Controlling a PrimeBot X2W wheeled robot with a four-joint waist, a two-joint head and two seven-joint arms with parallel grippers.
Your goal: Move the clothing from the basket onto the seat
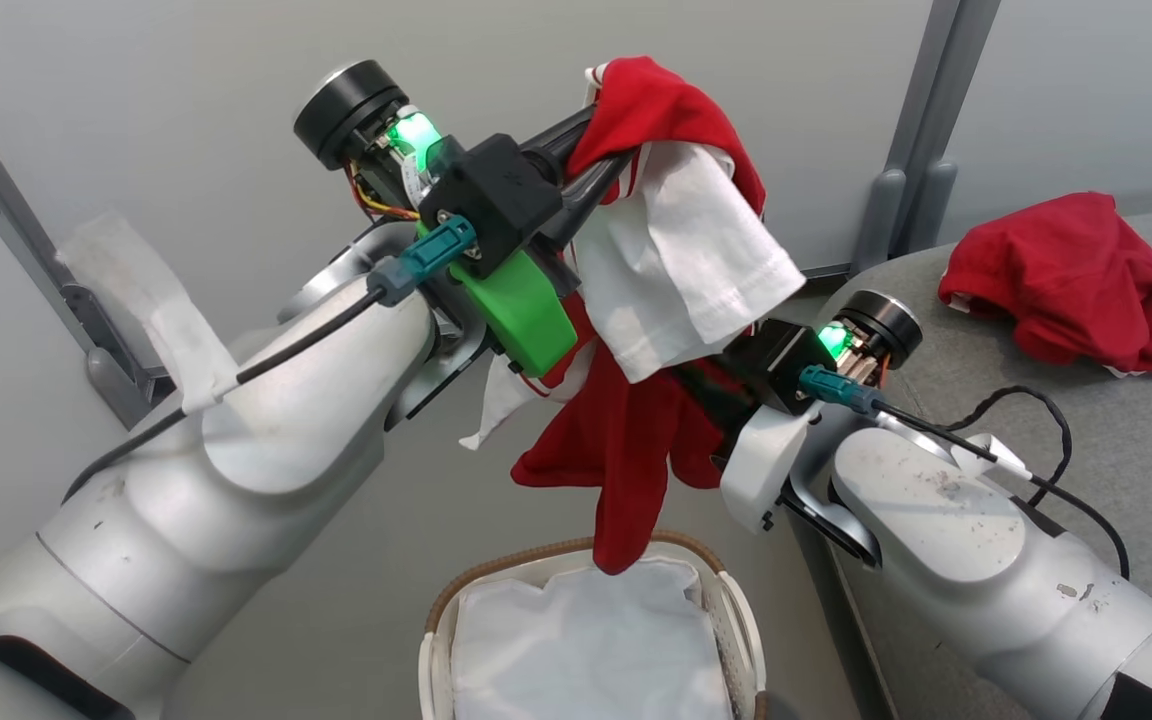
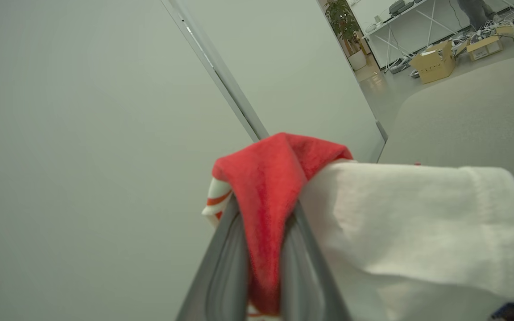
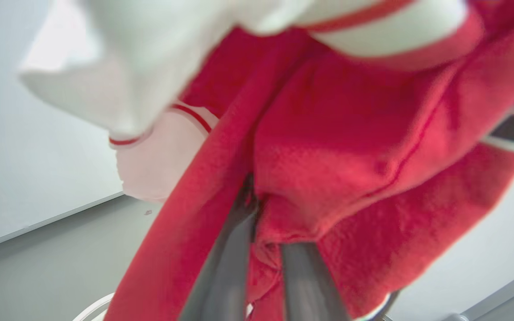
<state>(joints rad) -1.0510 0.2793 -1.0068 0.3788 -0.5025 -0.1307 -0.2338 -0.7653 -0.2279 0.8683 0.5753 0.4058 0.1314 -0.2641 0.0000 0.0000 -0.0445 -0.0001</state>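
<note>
The left fingers (image 1: 561,130) are clamped together on a bunched fold of the red garment (image 1: 626,450) near its top, so the cloth spills over their tips and drapes down on the side toward the right arm. In the left wrist view that red fold is squeezed into the narrow slot between the two grey fingers (image 2: 221,272), with a white panel of the same garment lying beside them. The garment is held by both grippers, its white part uppermost and a long red tail below. The tail ends over the far rim of the basket (image 1: 736,610), above the white sheet (image 1: 586,640) that lines it; whether it touches the sheet cannot be told. The right fingers (image 3: 225,272) are pushed into the lower red part, drawn close with a tuck of red cloth pinched between them. The left arm (image 1: 286,420) rises from the lower left, its forearm slanting up so the wrist sits high before the pale wall. The right arm (image 1: 936,520) comes in from the lower right, its forearm angled up and leftward, and its wrist is level with the edge of the seat (image 1: 1116,450). A second red garment (image 1: 1076,280) lies crumpled on the seat, well apart from both arms
</note>
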